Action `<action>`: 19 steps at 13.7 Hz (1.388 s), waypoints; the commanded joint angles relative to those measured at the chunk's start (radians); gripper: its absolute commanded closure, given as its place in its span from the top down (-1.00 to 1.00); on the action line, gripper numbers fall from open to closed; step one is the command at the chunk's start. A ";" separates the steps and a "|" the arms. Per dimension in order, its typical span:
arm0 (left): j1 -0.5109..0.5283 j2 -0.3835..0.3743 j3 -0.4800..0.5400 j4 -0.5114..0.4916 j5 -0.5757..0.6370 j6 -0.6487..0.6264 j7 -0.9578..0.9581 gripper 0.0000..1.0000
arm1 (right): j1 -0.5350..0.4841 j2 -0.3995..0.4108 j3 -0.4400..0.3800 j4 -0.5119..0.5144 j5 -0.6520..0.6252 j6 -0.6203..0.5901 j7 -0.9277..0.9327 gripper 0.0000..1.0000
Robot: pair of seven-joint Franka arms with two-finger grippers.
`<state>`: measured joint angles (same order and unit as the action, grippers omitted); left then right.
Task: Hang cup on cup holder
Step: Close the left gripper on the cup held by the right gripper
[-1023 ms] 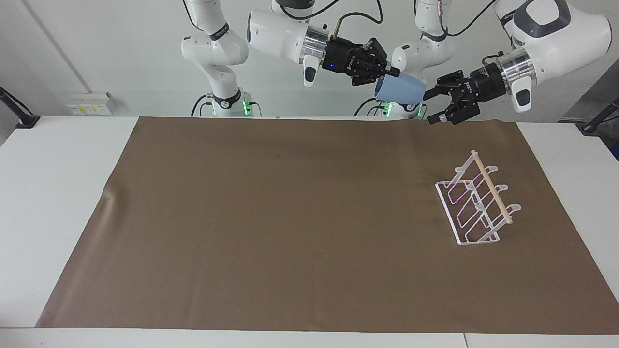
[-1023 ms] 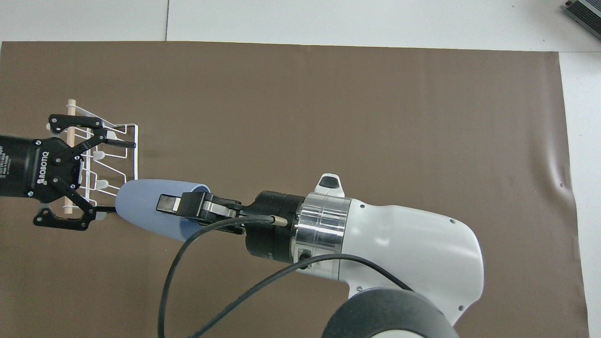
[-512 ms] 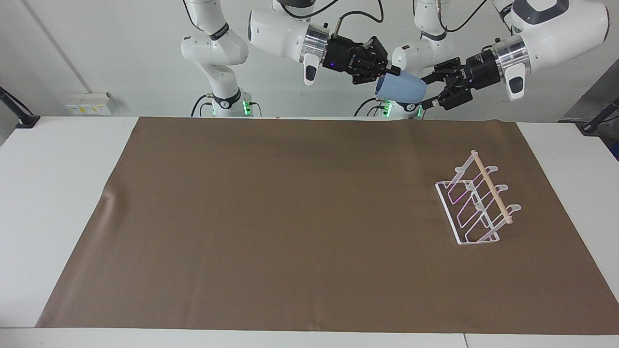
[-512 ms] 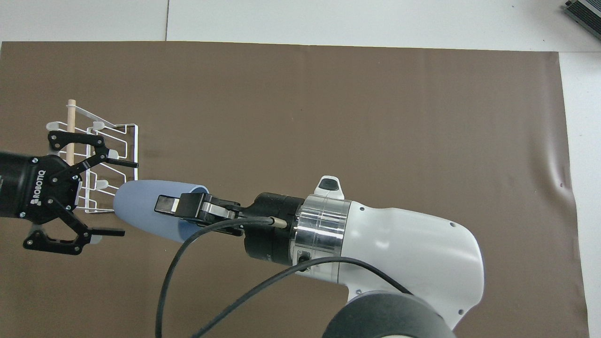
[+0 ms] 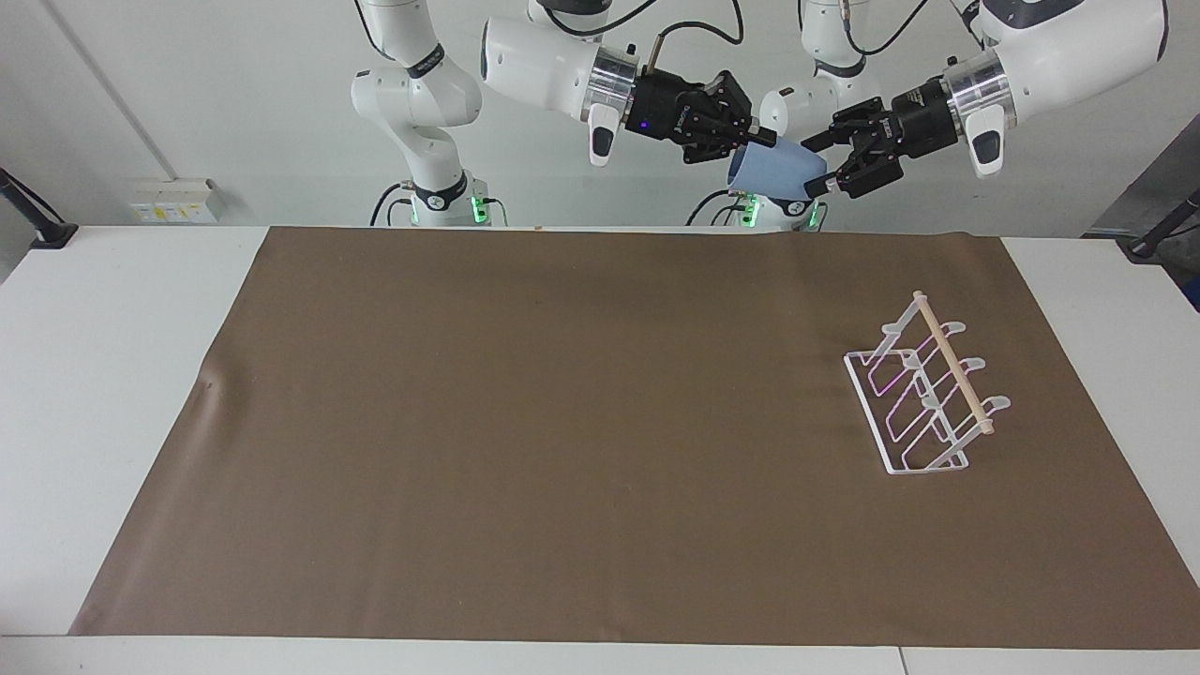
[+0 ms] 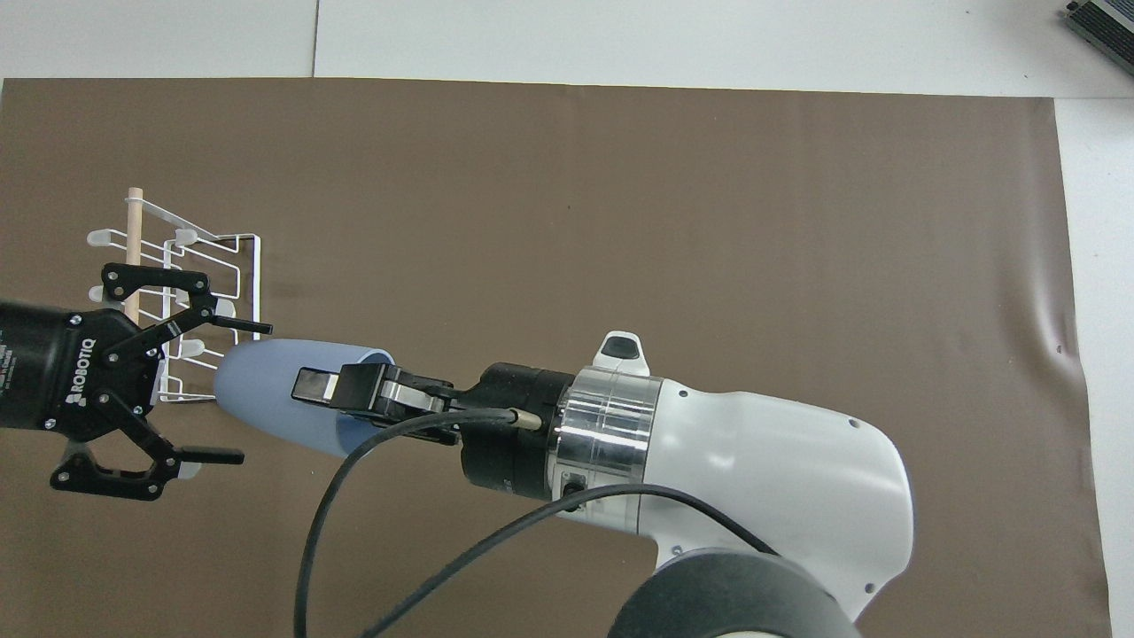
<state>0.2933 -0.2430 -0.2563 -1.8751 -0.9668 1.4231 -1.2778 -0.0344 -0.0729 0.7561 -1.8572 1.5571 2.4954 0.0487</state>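
Note:
High over the robots' edge of the brown mat, the light-blue cup [image 5: 776, 169] [image 6: 266, 394] lies on its side in the air. My right gripper [image 5: 755, 141] [image 6: 314, 385] is shut on its rim, one finger inside the mouth. At the cup's rounded base, my left gripper [image 5: 817, 167] [image 6: 252, 393] is open, a finger on either side of it; I cannot tell whether they touch. The white wire cup holder [image 5: 928, 398] [image 6: 213, 257], with a wooden dowel [image 5: 952, 361] across its top, stands on the mat toward the left arm's end with nothing on it.
A brown mat [image 5: 562, 422] covers most of the white table [image 5: 112, 375]. The two arm bases rise at the robots' edge of the table. A dark device corner [image 6: 1103, 22] shows at the table's farthest corner on the right arm's side.
My left gripper has risen and swung in to the cup's base, staying open. The right gripper and the cup have held almost still.

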 commanded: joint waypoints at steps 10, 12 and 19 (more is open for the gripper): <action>-0.026 -0.064 -0.006 -0.065 0.008 0.045 -0.011 1.00 | -0.018 -0.011 0.015 -0.010 0.028 0.016 0.011 -1.00; -0.029 -0.065 -0.007 -0.068 0.008 0.063 -0.009 0.12 | -0.018 -0.013 0.015 -0.011 0.028 0.017 0.013 -1.00; -0.037 -0.067 -0.006 -0.076 0.008 0.079 0.023 -1.00 | -0.018 -0.019 0.015 -0.013 0.026 0.017 0.014 -1.00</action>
<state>0.2747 -0.2711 -0.2695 -1.9053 -0.9653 1.4929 -1.2697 -0.0342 -0.0734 0.7587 -1.8680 1.5571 2.4959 0.0524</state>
